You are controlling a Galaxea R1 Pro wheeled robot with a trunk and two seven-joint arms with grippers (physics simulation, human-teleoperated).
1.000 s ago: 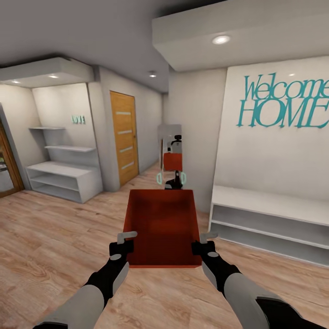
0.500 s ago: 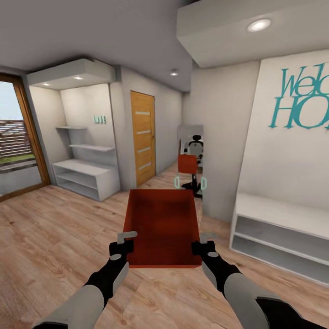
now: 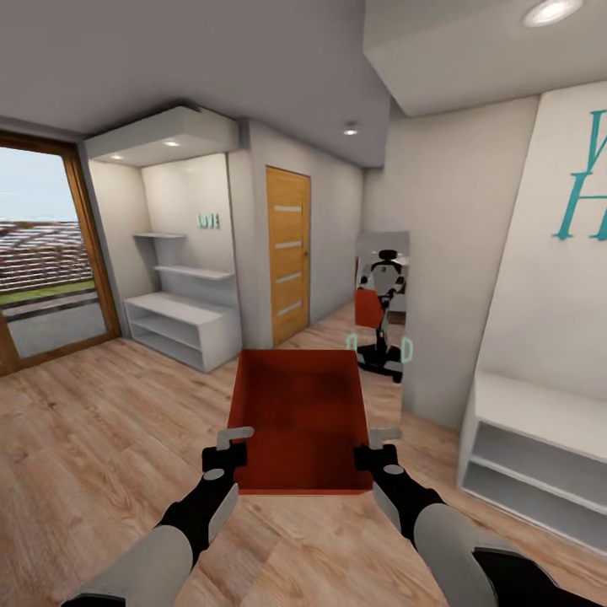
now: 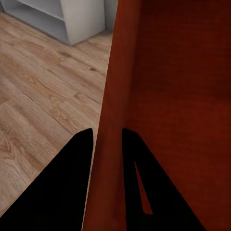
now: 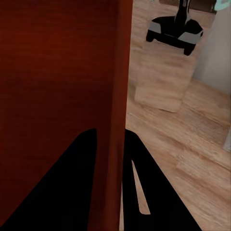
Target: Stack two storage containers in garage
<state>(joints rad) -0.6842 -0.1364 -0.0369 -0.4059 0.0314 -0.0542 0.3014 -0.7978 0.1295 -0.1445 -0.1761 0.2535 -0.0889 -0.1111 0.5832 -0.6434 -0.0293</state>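
Orange-red box point(image 3: 297, 417), plain, no pattern. Black grippers, left point(image 3: 224, 447) & right point(image 3: 376, 448), w/ grey fingers. Light wood plank floor point(image 3: 93, 438), visible grain. White shelves point(image 3: 181, 324). Orange-brown door point(image 3: 289, 253) w/ pale stripes. Teal lettering point(image 3: 583, 198) on white wall.

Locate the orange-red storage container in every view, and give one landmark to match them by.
Head view: storage container at lower centre, held between both grippers.
Left wrist view: its wall runs between the fingers.
Right wrist view: its wall likewise.
Shared landmark: the wood plank floor.
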